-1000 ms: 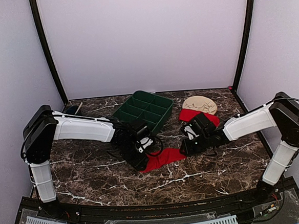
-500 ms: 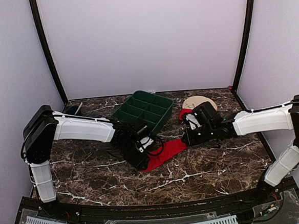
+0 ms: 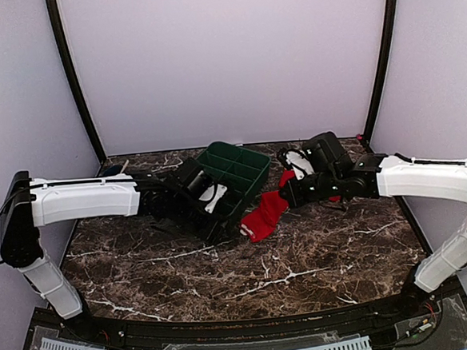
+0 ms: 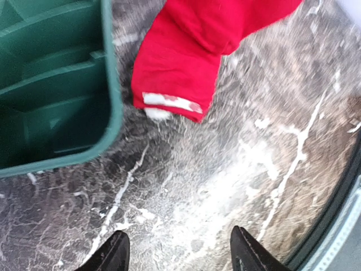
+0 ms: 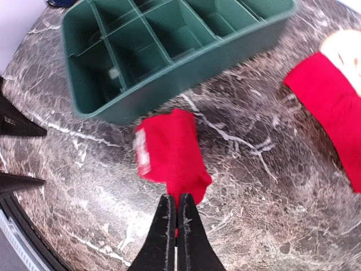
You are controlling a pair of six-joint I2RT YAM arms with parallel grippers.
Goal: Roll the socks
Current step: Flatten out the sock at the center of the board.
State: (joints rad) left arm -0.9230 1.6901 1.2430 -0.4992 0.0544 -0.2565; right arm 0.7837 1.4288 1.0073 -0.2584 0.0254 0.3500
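Marble tabletop (image 3: 319,257) with red sock (image 3: 264,214)

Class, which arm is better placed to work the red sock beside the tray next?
Right: the right gripper is shut on one end of the sock; the left gripper hangs open, apart from it.

Soft, even light fills the top view; walls (image 3: 226,63) look lilac, shadows on the table (image 3: 303,258) are faint. Blur smears the left wrist view, the sock (image 4: 180,68) streaky. The right wrist view is sharper, bent at its edges.
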